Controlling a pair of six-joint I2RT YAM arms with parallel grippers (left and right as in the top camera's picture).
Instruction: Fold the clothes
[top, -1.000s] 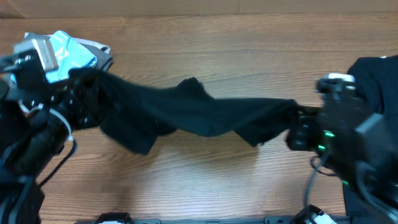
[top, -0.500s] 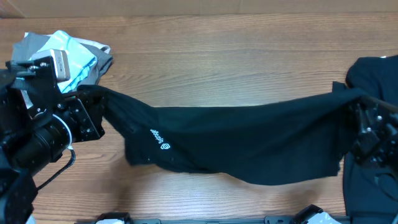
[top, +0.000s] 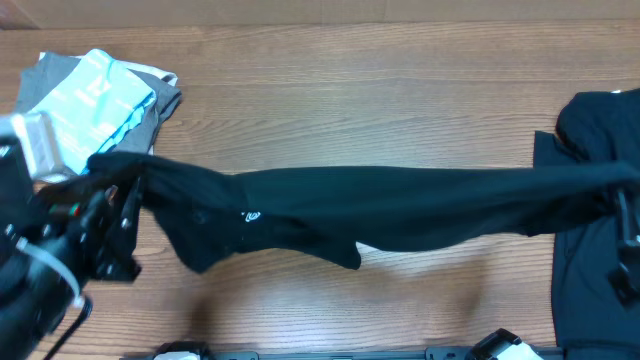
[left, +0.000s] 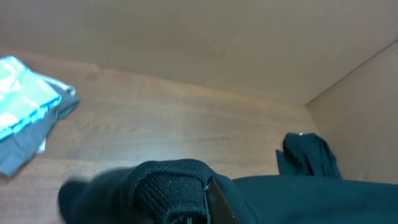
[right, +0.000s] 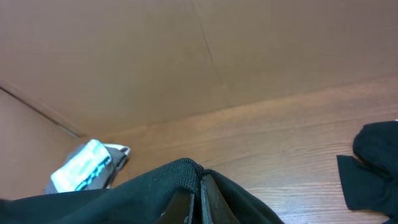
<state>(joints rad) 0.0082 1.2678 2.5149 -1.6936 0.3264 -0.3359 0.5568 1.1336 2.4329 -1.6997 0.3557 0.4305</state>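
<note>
Bench: a brown wood-grain top (top: 350, 110) fills the overhead view. A plain tan wall rises behind it in both wrist views.

T-shirt: a black T-shirt (top: 420, 195) is drawn out into a long narrow band running left to right across the middle of the bench, with one end at each tool. Its lower edge sags in loose folds left of centre. Whether the middle touches the wood cannot be told.

Black heap: more black clothes (top: 595, 135) lie at the right edge of the bench, crumpled at the far side and flatter toward the near side. The right end of the T-shirt passes over this heap.

Folded stack: grey and pale blue garments (top: 95, 85) sit at the far left corner. From above, the left end of the T-shirt comes close to them, and contact cannot be judged.

Left tool: the left tool (left: 208, 202) is clamped narrow on the left end of the T-shirt. Cloth is bunched over its fingers (left: 217, 202) and nearly covers them.

Right tool: the right tool (right: 198, 200) is pinched tight on the right end of the T-shirt, with the cloth draped over both sides. In the overhead view it sits mostly past the right edge.

Lettering: a small white mark (top: 251, 215) shows on the T-shirt left of centre, too blurred to read.
</note>
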